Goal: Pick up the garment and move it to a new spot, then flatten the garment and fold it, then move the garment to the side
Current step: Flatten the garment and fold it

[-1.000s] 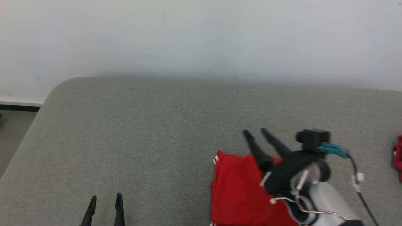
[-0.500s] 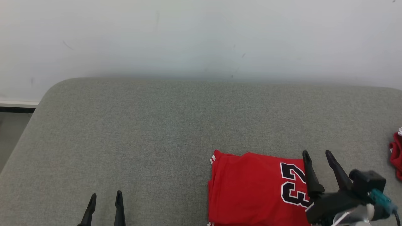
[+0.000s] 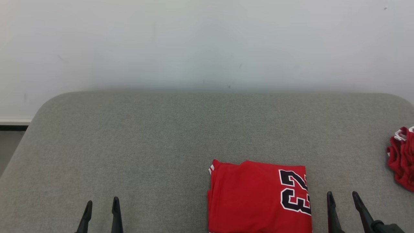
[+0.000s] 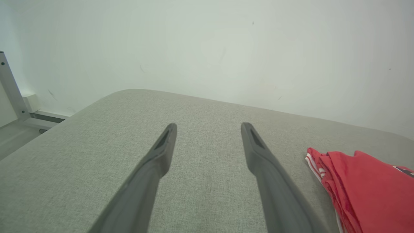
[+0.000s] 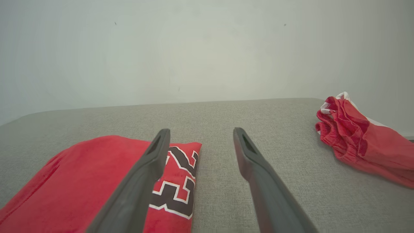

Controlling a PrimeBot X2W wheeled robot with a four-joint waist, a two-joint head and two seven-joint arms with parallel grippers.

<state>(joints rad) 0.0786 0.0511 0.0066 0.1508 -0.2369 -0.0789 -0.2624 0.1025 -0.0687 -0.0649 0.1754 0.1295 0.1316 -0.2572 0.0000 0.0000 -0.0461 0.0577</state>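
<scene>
Left gripper (image 3: pixel 102 201), right gripper (image 3: pixel 342 194) — slim dark fingers (image 4: pixel 157 159).

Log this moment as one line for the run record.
left gripper: open, empty | right gripper: open, empty | red jersey: folded on grey cushion | second red garment: bunched, far right

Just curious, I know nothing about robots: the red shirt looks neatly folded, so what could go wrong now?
1. The folded red jersey has loose stacked layers along its left edge; lifting it by one side could let the fold fall open.
2. The open right hand sits beside the jersey's numbered edge; a sweep might drag it.
3. A crumpled red garment lies at the right end of the grey cushion; moving the jersey that way could tangle them.
</scene>
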